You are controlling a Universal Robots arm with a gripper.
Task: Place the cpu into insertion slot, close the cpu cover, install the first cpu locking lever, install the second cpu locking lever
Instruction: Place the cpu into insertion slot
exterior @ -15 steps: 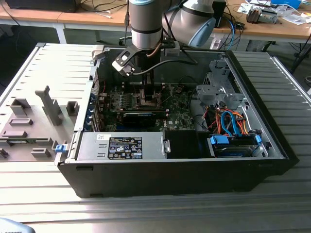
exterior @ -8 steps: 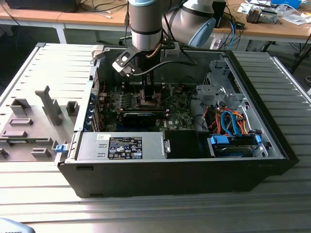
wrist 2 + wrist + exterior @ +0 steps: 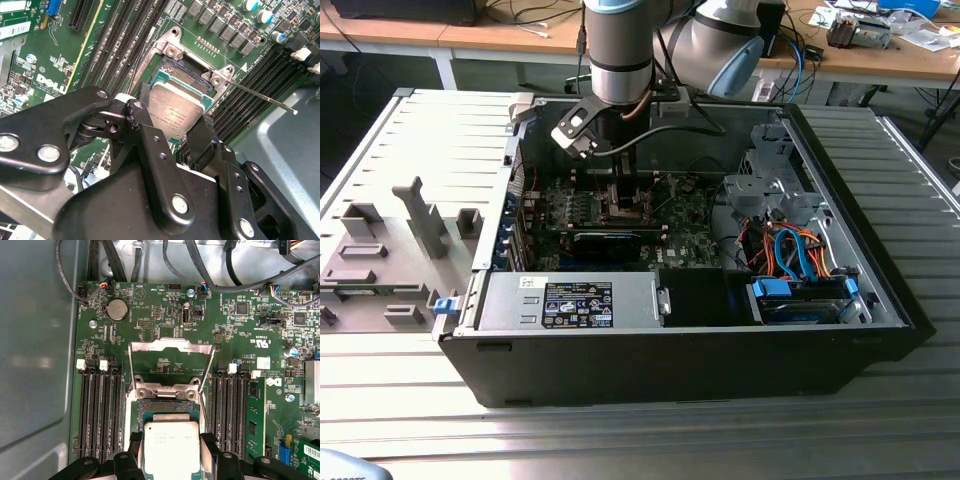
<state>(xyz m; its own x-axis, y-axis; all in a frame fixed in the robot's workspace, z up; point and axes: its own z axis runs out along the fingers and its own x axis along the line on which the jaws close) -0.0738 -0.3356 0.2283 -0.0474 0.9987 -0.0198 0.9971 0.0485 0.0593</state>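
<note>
My gripper (image 3: 620,188) reaches down into the open computer case over the green motherboard (image 3: 685,238). In both wrist views its black fingers (image 3: 134,454) sit against two opposite sides of the cpu (image 3: 171,447), a flat square chip with a dull silver top. The gripper (image 3: 171,451) is shut on it. The cpu (image 3: 176,113) hangs partly over the insertion slot (image 3: 165,406), whose dark far strip (image 3: 186,75) shows beyond the chip. The cpu cover (image 3: 170,344) stands swung up behind the slot. A thin locking lever (image 3: 265,98) sticks out free beside the socket.
Black memory slots (image 3: 100,410) flank the socket on both sides. Black cables (image 3: 210,270) run over the board's far edge. A power supply (image 3: 570,302) and a drive bay with blue and orange cables (image 3: 800,262) fill the case front. A grey case wall (image 3: 35,350) stands close by.
</note>
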